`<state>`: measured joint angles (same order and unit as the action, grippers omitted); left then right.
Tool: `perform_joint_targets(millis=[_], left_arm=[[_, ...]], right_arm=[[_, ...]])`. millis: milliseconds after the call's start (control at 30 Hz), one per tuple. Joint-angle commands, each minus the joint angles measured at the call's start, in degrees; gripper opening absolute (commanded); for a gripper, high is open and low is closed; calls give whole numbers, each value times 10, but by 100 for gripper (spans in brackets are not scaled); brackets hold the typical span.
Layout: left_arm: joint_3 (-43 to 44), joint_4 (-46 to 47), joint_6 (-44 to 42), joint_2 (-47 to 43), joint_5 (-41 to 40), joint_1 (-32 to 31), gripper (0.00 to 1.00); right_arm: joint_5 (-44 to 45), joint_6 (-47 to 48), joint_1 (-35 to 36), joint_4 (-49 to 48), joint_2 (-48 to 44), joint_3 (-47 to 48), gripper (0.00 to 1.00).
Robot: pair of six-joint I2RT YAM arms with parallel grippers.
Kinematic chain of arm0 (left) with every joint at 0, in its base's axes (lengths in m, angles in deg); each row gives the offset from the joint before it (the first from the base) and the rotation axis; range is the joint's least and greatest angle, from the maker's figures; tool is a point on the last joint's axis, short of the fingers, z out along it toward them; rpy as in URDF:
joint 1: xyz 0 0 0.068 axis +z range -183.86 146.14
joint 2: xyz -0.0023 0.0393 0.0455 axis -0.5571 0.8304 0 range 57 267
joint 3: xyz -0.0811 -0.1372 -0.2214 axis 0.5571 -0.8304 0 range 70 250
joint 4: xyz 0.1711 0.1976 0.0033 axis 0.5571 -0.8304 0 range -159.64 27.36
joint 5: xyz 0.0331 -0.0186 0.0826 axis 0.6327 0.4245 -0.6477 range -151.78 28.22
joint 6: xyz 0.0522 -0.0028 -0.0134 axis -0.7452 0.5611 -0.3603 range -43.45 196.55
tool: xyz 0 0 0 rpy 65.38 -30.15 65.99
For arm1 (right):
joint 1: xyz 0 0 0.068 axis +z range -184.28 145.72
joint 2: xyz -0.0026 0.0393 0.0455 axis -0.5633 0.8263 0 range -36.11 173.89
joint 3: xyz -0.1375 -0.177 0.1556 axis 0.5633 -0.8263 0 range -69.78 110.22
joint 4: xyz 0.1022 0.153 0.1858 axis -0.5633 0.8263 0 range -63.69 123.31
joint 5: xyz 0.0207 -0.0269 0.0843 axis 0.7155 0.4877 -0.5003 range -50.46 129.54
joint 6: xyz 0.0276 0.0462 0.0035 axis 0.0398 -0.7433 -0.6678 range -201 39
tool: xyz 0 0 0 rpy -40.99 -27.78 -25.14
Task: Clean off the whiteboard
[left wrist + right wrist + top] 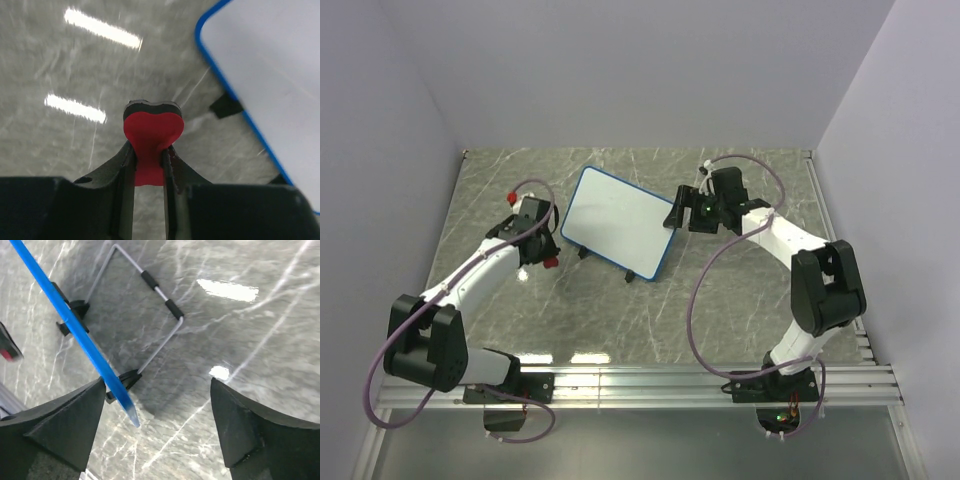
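The whiteboard point(617, 220) stands propped in the middle of the marble table, with a blue frame and a white face that shows no marks. Left of it, my left gripper point(548, 256) is shut on a red eraser point(152, 132), which hangs low over the table beside the board's blue edge point(220, 75). My right gripper point(676, 213) is at the board's right end. Seen from the right wrist, its jaws stand wide open, and the blue frame point(75, 325) runs just beside the left finger point(65, 425) with no grip on it. The board's wire stand point(160, 295) shows behind.
Black feet point(632, 275) hold the board off the table. Aluminium rails point(720, 385) run along the near edge and down the right side point(815, 200). Grey walls close in the left, back and right. A small red part point(511, 197) sits by the left wrist.
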<state>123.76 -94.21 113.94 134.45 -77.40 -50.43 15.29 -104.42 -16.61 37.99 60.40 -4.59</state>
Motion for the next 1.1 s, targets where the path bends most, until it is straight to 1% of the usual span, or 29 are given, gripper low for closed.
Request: perform_joint_targets(millis=[0, 67, 100, 133, 200, 233, 300, 333, 400, 433, 600, 700, 767, 800, 833, 900, 967, 1067], left_arm=[[-44, 7, 58, -32, 52, -1, 6], [-72, 16, 75, -41, 66, -1, 13], [-80, 18, 83, -46, 73, -1, 18], [-89, 20, 85, -48, 78, -1, 27], [-109, 23, 89, -53, 91, -1, 32], [-117, 25, 93, -56, 95, -1, 39], [-130, 21, 95, -62, 99, -1, 48], [-131, 17, 97, -66, 99, -1, 67], [-130, 6, 94, -73, 96, -1, 87], [-126, -1, 91, -83, 91, -1, 99], [-92, -45, 74, -114, 56, -2, 100], [-86, -66, 67, -108, 50, -2, 99], [-93, -67, 66, -81, 74, -3, 99], [-91, -72, 77, -45, 81, -2, 98], [-86, -79, 80, -24, 93, -2, 97], [-81, -78, 96, 12, 93, -6, 95], [-74, -60, 104, 4, 89, -19, 95], [-62, -37, 115, -65, 81, -34, 95]], right_arm=[[51, 4, -4, 10, -55, 0, 93], [54, 0, -4, 10, -77, -6, 93], [54, 0, -4, 9, -85, -9, 93], [54, -1, -4, 10, -103, -13, 93], [63, -6, -4, 16, -125, -18, 93], [66, -7, -4, 18, -147, -25, 93], [70, -14, -4, 24, -175, -37, 93], [71, -16, -4, 25, -205, -51, 93], [75, -25, -4, 30, -237, -66, 93], [76, -28, -4, 33, -270, -82, 93], [81, -39, -4, 62, -364, -131, 94], [85, -40, -4, 84, -415, -160, 94], [89, -41, -4, 93, -450, -183, 94], [90, -42, -4, 97, -467, -194, 94], [90, -41, -5, 99, -472, -197, 94], [90, -41, -4, 111, -484, -203, 94], [94, -40, -4, 122, -492, -201, 94], [101, -37, -4, 140, -510, -186, 94]])
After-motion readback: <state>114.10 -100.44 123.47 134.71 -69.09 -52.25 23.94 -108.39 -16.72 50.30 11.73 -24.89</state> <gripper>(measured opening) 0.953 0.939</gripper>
